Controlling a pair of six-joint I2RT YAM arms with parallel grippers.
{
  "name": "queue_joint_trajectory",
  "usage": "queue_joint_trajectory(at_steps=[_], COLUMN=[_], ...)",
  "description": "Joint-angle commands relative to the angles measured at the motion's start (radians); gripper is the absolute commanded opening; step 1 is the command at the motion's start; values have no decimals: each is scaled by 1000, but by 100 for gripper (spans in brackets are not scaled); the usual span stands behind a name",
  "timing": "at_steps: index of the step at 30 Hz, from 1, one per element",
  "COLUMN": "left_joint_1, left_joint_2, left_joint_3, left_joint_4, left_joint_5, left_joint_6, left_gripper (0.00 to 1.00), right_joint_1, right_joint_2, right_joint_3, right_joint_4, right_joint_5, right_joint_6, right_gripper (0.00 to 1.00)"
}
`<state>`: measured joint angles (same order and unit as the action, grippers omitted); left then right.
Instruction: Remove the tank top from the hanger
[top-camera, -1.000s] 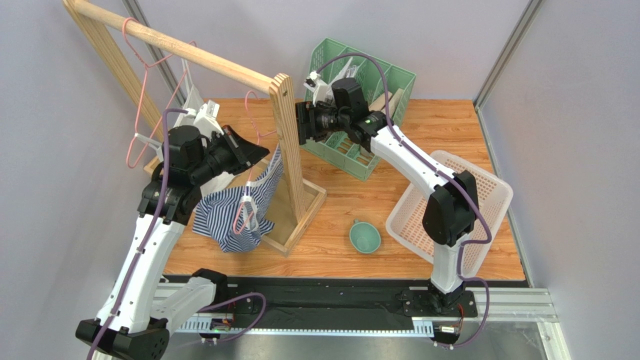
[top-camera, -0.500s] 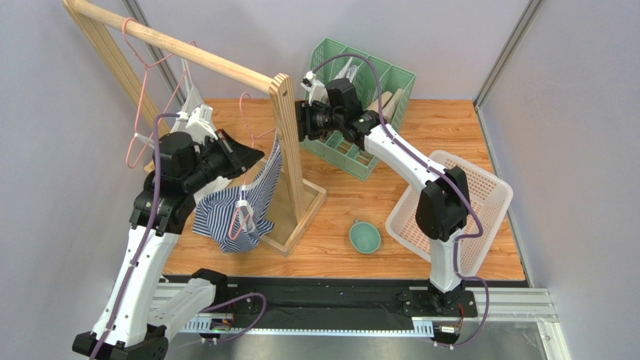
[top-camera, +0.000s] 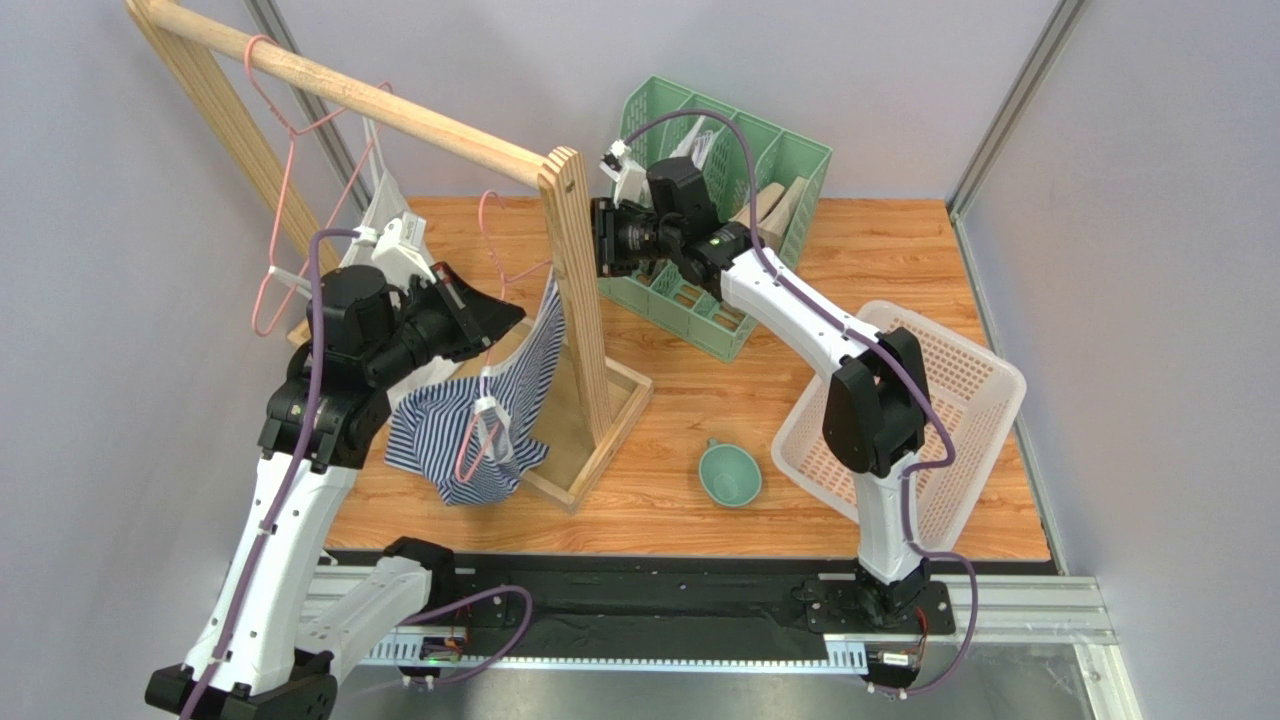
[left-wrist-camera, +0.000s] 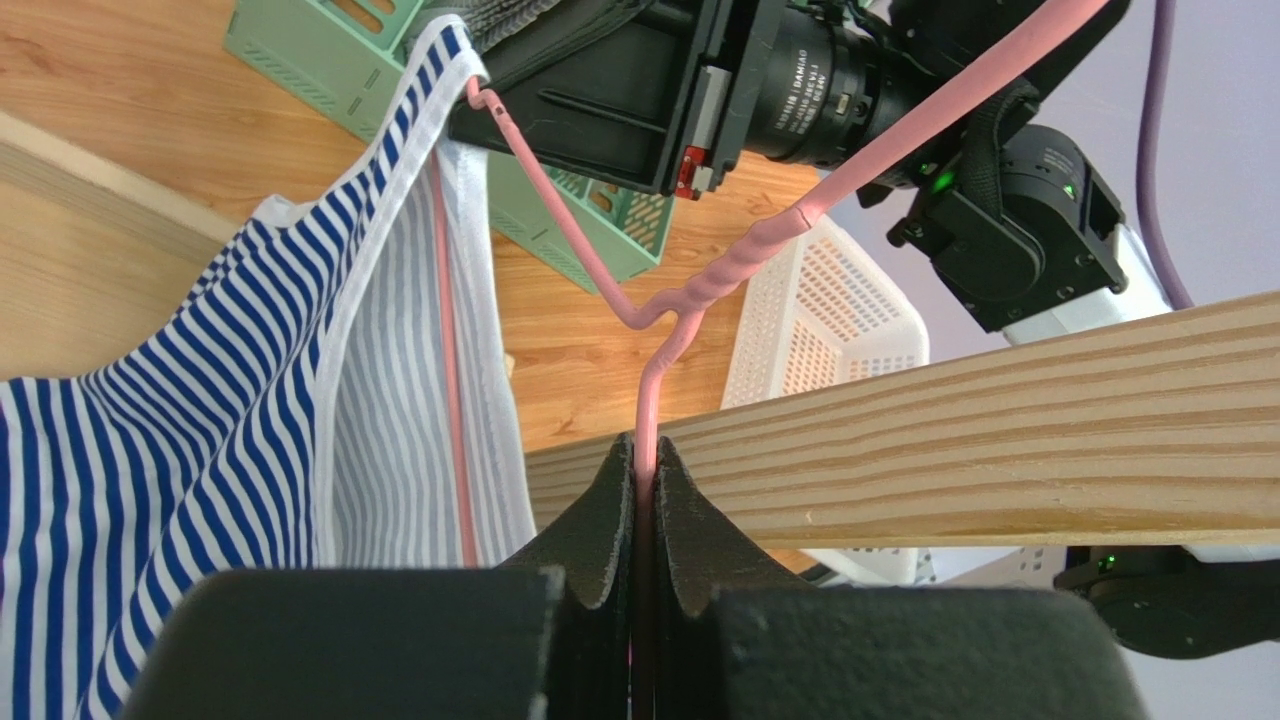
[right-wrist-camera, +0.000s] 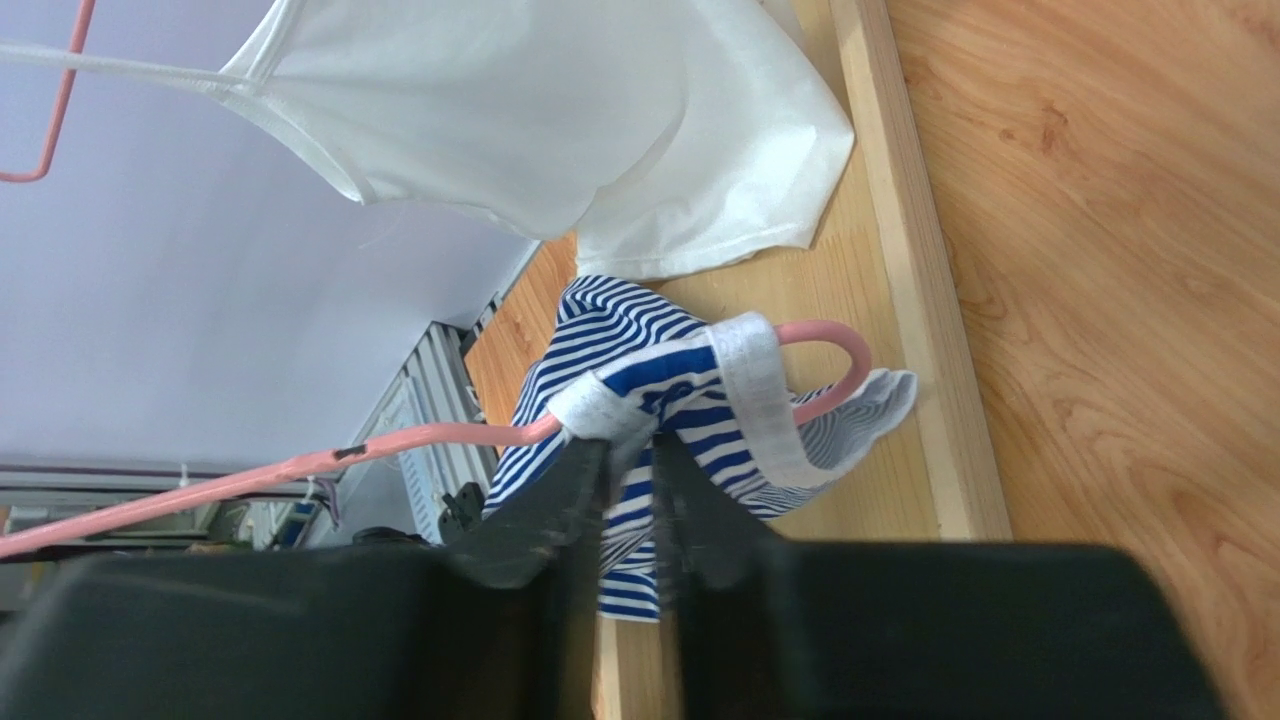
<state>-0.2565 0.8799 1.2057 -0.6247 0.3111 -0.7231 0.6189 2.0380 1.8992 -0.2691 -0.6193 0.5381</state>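
The blue-and-white striped tank top (top-camera: 451, 420) droops from a pink wire hanger (left-wrist-camera: 706, 285) beside the wooden rack's post. My left gripper (left-wrist-camera: 646, 450) is shut on the hanger's neck just below its twisted part; in the top view it (top-camera: 504, 312) sits left of the post. My right gripper (right-wrist-camera: 631, 450) reaches in from behind the post (top-camera: 598, 252). Its jaws are pinched on the tank top's (right-wrist-camera: 676, 375) white-trimmed shoulder edge where it wraps the hanger (right-wrist-camera: 421, 440). One strap loops over the hanger's curved end.
The wooden rack (top-camera: 579, 300) stands on a base board, its rail carrying another pink hanger (top-camera: 286, 150). A white garment (right-wrist-camera: 571, 120) hangs behind. A green crate (top-camera: 781, 165) is at the back, a white basket (top-camera: 962, 390) at right, a teal bowl (top-camera: 730, 473) in front.
My right gripper has edged left toward the post and its jaws have closed in on the tank top's shoulder. The left gripper has kept its hold on the hanger.
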Motion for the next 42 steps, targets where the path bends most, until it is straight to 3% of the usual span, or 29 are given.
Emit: queue_joint_trajectory(at_steps=[1, 5, 14, 22, 27, 33, 42], left_joint_1=[5, 5, 8, 8, 8, 8, 8], left_joint_2=[-25, -42, -110, -173, -209, -206, -53], left_joint_3=[52, 46, 57, 29, -53, -182, -282], left_joint_4=[20, 13, -98, -73, 84, 397, 782], left_joint_5=[25, 17, -63, -89, -121, -205, -365], left_joint_6=[21, 30, 106, 154, 149, 194, 290], left_gripper=[0, 0, 0, 0, 0, 0, 0], right_joint_1=[2, -2, -50, -50, -44, -36, -25], right_joint_2=[14, 25, 103, 174, 160, 111, 103], right_joint_3=[46, 52, 141, 215, 199, 175, 196], right_joint_4=[51, 48, -16, -78, -65, -62, -56], right_joint_5=[22, 78, 165, 119, 32, -22, -36], right_joint_6=[43, 85, 233, 258, 235, 209, 221], right_gripper=[15, 0, 0, 0, 0, 2, 4])
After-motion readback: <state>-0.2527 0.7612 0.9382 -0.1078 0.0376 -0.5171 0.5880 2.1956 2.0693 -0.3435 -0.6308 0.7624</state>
